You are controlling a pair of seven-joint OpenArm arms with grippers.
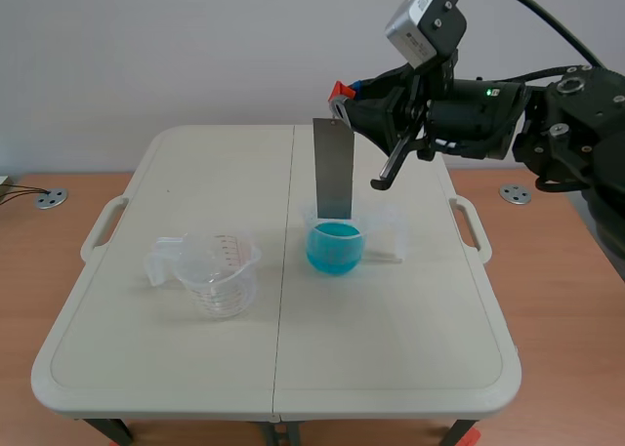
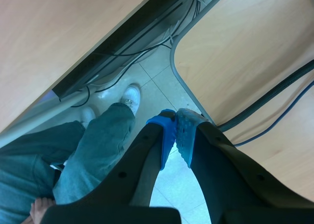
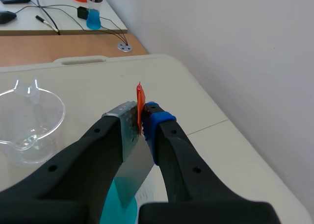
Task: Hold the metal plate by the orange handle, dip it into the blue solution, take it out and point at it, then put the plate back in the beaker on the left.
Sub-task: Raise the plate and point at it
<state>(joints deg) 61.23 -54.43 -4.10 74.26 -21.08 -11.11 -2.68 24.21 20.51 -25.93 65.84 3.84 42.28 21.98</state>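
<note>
My right gripper [image 1: 341, 99] is shut on the orange handle [image 1: 338, 88] of the grey metal plate [image 1: 332, 168], which hangs upright over the beaker of blue solution [image 1: 335, 247]. The plate's lower edge reaches the beaker's mouth; I cannot tell whether it touches the liquid. In the right wrist view the handle [image 3: 140, 102] sits between the fingers of the gripper [image 3: 142, 120], and the plate [image 3: 131, 172] runs down toward the blue solution [image 3: 115, 207]. The empty beaker [image 1: 218, 272] stands to the left. My left gripper [image 2: 175, 136] is shut on nothing, away from the table.
The white folding table [image 1: 391, 348] has side handles [image 1: 471, 226]. In the left wrist view a person's legs [image 2: 93, 150] and shoe [image 2: 130, 95] are on the floor under a wooden desk. A bottle of blue liquid [image 3: 93, 15] and cables lie on a far desk.
</note>
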